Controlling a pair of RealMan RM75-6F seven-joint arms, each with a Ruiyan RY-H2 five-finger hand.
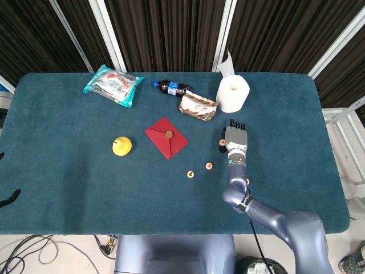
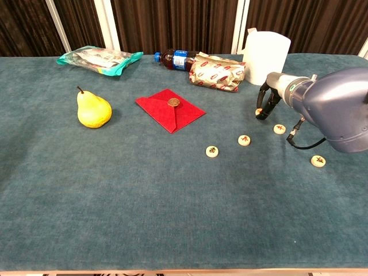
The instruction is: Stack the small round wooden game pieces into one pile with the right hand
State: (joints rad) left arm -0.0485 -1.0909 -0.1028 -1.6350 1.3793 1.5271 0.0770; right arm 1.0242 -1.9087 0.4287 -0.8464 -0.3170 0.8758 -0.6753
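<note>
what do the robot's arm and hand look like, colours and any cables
The right arm has a smooth, rounded blue-grey shell with a glossy sheen. Its robot hand is darker: a grey back with black fingers. A small green light glows at the wrist, and a thin black cable loops out beside the forearm. Only a dark tip of the left side shows at the head view's edge.
</note>
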